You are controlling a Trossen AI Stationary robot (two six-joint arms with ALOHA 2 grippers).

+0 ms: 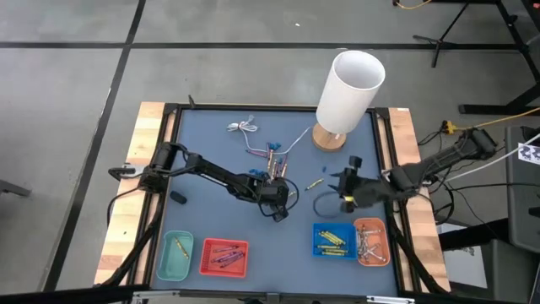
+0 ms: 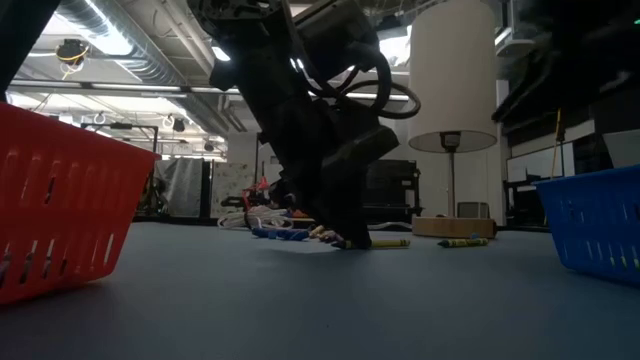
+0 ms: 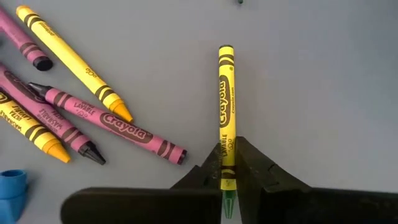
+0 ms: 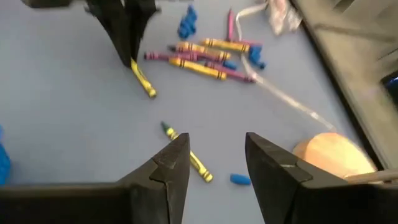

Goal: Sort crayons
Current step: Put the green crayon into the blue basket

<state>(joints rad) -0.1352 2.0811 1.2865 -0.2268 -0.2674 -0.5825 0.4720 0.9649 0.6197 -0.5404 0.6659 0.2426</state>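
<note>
- A blue worktop (image 1: 219, 211) is seen from above, with wooden strips down both sides and two dark arms reaching in.
- The left tool (image 3: 228, 186) is down at the worktop near the middle, its two fingers pressed together on the pointed end of a yellow crayon (image 3: 226, 112).
- That crayon lies flat on the worktop, its blunt end pointing away from the tool.
- Just beside it lies a loose cluster of purple and yellow crayons (image 3: 81, 118), with a small blue bit (image 3: 12, 185) near them.
- The right tool (image 4: 214, 165) hovers above the worktop on the right side, fingers spread with nothing between them.
- Below it on the worktop lies another yellow crayon with a green tip (image 4: 186, 155), and a further blue bit (image 4: 239, 180) is near that.
- Along the near edge stand four small baskets: a teal one (image 1: 175, 256) with a single crayon, a red one (image 1: 224, 257) with several red-purple crayons, a blue one (image 1: 334, 241) with yellow crayons, and an orange one (image 1: 371, 241) with pale sticks.
- A white-shaded lamp (image 1: 348, 93) on a round wooden base stands at the far right of the worktop.
- A thin white cable (image 1: 243, 128) lies near the far edge.
</note>
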